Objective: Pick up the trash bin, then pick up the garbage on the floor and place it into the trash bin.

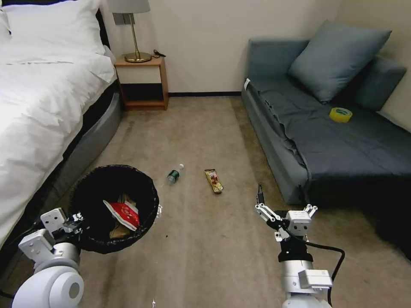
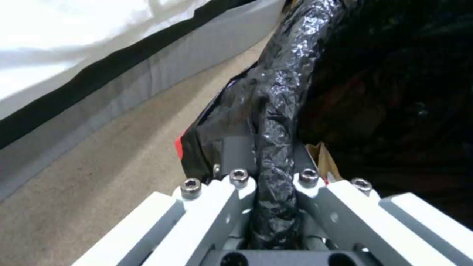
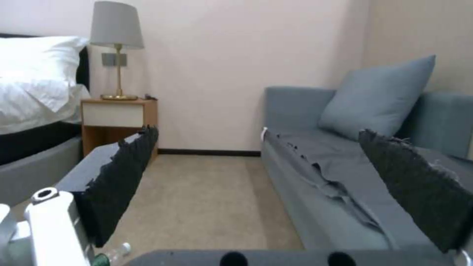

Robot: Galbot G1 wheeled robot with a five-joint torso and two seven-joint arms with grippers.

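head view: i see the right gripper [image 1: 282, 204] hovering low by the sofa [image 1: 325, 141], fingers spread and empty.
wrapper [image 1: 213, 180]: on carpet, ahead and to the gripper's left; long axis runs away from me.
bottle [image 1: 174, 174]: further left, cap pointing away.
left gripper [image 2: 276, 184]: clamped on the trash bin [image 1: 113, 207] rim, by the bed [image 1: 43, 111].

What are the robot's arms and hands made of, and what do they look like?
Both arms are smooth silver-white tubes with rounded joints. The left tool and the right tool are white metal linkages with dark bolts. The right one's fingers carry black ridged pads, and a black cable loops along its wrist.
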